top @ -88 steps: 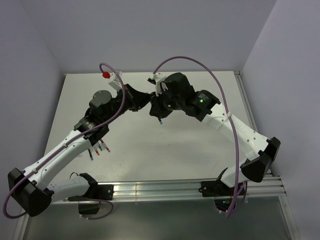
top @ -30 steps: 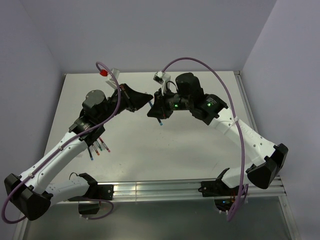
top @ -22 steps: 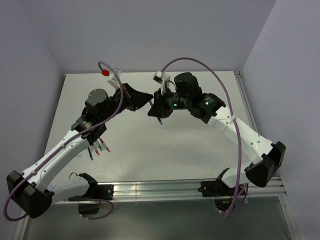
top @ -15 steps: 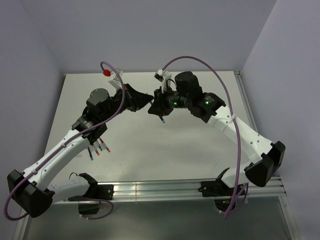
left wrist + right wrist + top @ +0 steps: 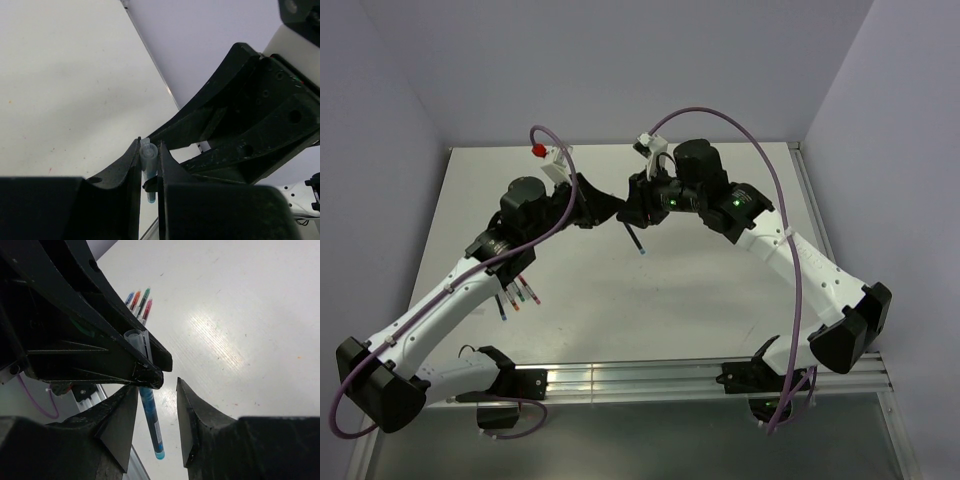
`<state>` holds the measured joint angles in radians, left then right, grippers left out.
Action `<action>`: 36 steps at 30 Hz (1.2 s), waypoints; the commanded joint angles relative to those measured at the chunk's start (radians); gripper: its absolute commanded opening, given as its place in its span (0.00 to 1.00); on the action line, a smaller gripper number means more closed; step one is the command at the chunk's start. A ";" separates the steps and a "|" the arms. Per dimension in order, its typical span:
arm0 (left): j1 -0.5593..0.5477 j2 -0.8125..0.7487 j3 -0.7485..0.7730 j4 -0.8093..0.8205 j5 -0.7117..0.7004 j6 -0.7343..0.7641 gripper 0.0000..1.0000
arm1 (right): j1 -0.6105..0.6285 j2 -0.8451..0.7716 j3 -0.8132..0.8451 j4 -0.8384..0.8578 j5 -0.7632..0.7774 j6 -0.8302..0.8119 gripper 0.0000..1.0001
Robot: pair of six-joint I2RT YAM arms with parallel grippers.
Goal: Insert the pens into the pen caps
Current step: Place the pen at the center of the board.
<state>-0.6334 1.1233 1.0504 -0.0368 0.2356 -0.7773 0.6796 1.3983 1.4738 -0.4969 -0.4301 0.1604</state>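
My left gripper (image 5: 149, 145) is shut on a pale blue pen cap (image 5: 148, 156), held above the table. A blue pen (image 5: 152, 416) sticks out of that cap (image 5: 134, 337) and hangs slanting down between the open fingers of my right gripper (image 5: 156, 426), which do not touch it. In the top view the two grippers meet over the middle of the table, the left gripper (image 5: 607, 210) on the left, the right gripper (image 5: 631, 214) on the right, and the blue pen (image 5: 636, 240) points down below them. Several more pens (image 5: 517, 295) lie on the table beside the left arm.
The loose pens (image 5: 140, 299) lie side by side near the table's left front. A metal rail (image 5: 650, 380) runs along the near edge. Walls close the table's back and both sides.
My right gripper has opened and let go of the blue pen, which now hangs from the cap in my left gripper. My right gripper has shifted slightly towards the back.
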 commanded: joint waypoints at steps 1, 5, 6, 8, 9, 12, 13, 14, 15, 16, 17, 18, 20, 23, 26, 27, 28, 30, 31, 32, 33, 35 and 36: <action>-0.020 -0.002 0.039 -0.160 0.059 0.035 0.00 | -0.045 -0.007 0.066 0.149 0.145 -0.045 0.44; -0.011 0.009 0.071 -0.199 -0.005 0.058 0.00 | -0.045 -0.059 0.024 0.143 0.172 -0.051 0.48; -0.006 0.024 0.083 -0.216 -0.027 0.064 0.00 | -0.045 -0.070 0.013 0.146 0.182 -0.050 0.48; -0.006 0.049 0.115 -0.264 -0.096 0.081 0.00 | -0.045 -0.103 -0.018 0.150 0.232 -0.044 0.48; -0.005 0.058 0.129 -0.279 -0.119 0.084 0.00 | -0.045 -0.111 -0.024 0.147 0.249 -0.039 0.49; -0.003 0.099 0.169 -0.311 -0.214 0.105 0.00 | -0.045 -0.148 -0.052 0.153 0.322 -0.027 0.49; -0.005 0.110 0.184 -0.307 -0.231 0.111 0.00 | -0.046 -0.157 -0.059 0.158 0.341 -0.021 0.50; -0.003 0.124 0.194 -0.307 -0.267 0.115 0.00 | -0.046 -0.166 -0.066 0.156 0.359 -0.016 0.51; 0.000 0.159 0.204 -0.307 -0.286 0.116 0.00 | -0.048 -0.168 -0.064 0.153 0.378 -0.013 0.52; -0.002 0.180 0.233 -0.305 -0.304 0.119 0.00 | -0.049 -0.167 -0.061 0.141 0.410 -0.010 0.52; -0.002 0.206 0.252 -0.319 -0.323 0.125 0.00 | -0.049 -0.159 -0.053 0.136 0.422 -0.007 0.52; -0.002 0.258 0.270 -0.322 -0.364 0.130 0.00 | -0.049 -0.156 -0.053 0.133 0.429 -0.005 0.52; 0.000 0.315 0.328 -0.336 -0.419 0.160 0.00 | -0.055 -0.157 -0.061 0.136 0.464 -0.001 0.52; 0.004 0.488 0.420 -0.368 -0.531 0.222 0.00 | -0.060 -0.171 -0.076 0.144 0.471 0.001 0.52; 0.027 0.629 0.535 -0.399 -0.582 0.274 0.00 | -0.063 -0.179 -0.086 0.141 0.491 -0.001 0.52; 0.034 0.663 0.565 -0.403 -0.587 0.286 0.00 | -0.063 -0.183 -0.090 0.141 0.493 0.001 0.52; 0.041 0.696 0.618 -0.405 -0.581 0.315 0.00 | -0.063 -0.189 -0.095 0.147 0.491 0.001 0.53; 0.060 0.792 0.704 -0.438 -0.572 0.334 0.00 | -0.064 -0.193 -0.106 0.149 0.491 0.004 0.53; 0.064 0.820 0.727 -0.442 -0.567 0.352 0.00 | -0.066 -0.194 -0.106 0.146 0.491 0.004 0.53; 0.070 0.845 0.743 -0.439 -0.552 0.361 0.00 | -0.066 -0.196 -0.110 0.147 0.495 0.004 0.53; 0.083 0.884 0.778 -0.439 -0.535 0.371 0.01 | -0.066 -0.197 -0.112 0.147 0.496 0.005 0.53; 0.101 0.949 0.818 -0.456 -0.489 0.378 0.01 | -0.069 -0.197 -0.113 0.149 0.492 0.007 0.54; 0.107 0.967 0.854 -0.465 -0.478 0.381 0.01 | -0.072 -0.197 -0.113 0.149 0.487 0.008 0.54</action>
<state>-0.5480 2.0609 1.8015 -0.4770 -0.2771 -0.4480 0.6189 1.2366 1.3666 -0.3962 0.0414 0.1604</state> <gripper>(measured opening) 0.169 0.536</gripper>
